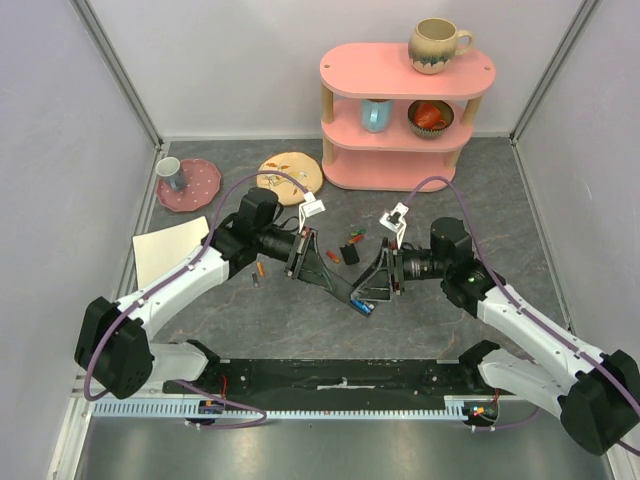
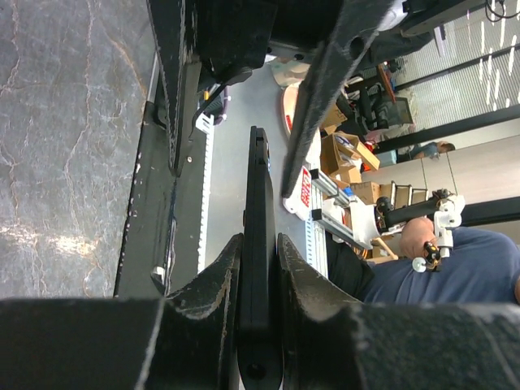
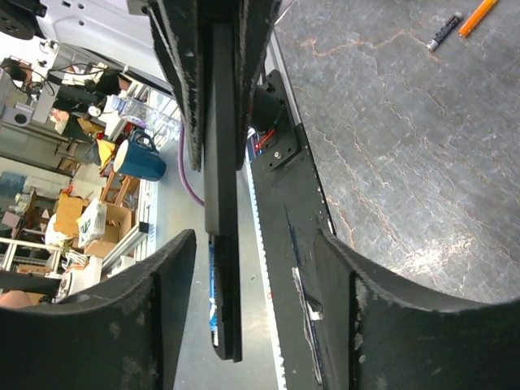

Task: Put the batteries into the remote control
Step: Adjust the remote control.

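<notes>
The left claw (image 2: 260, 244) pinches the remote control (image 2: 260, 187) tight while the right claw (image 3: 253, 242) gapes around its far end, not gripping; closing off-centre could wrench it loose.

The left arm (image 1: 170, 285) and right arm (image 1: 520, 325) both reach inward from their bases, wrists rolled, tips nearly meeting. The left end effector (image 2: 260, 248) is clamped on the remote (image 2: 260, 187), a finger against each side. The right end effector (image 3: 253, 244) stands spread, its fingers (image 3: 162, 301) flanking the remote without touching it.
</notes>
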`<state>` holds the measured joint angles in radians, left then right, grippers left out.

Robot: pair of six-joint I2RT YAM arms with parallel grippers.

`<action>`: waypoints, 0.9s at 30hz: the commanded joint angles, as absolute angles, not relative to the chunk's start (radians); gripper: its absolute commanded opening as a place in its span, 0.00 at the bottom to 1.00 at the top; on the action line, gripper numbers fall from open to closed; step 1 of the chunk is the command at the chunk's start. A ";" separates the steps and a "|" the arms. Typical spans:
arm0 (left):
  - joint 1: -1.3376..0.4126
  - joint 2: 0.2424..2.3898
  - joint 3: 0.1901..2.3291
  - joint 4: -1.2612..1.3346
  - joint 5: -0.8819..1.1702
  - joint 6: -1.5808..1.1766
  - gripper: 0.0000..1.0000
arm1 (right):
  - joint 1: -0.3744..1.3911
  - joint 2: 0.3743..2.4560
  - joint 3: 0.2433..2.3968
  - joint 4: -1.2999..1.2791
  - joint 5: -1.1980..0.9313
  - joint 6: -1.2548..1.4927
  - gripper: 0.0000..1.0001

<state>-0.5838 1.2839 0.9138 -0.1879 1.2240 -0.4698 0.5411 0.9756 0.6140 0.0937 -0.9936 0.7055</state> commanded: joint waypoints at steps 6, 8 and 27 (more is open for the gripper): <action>-0.578 1.289 0.954 -0.130 1.275 -0.459 0.02 | 0.575 1.000 0.660 0.037 -1.002 0.637 0.52; -0.578 1.287 0.953 -0.117 1.270 -0.466 0.02 | 0.580 1.005 0.661 0.037 -1.009 0.637 0.46; -0.462 1.264 0.888 0.093 1.068 -0.642 0.43 | 0.611 0.969 0.649 0.057 -1.014 0.658 0.00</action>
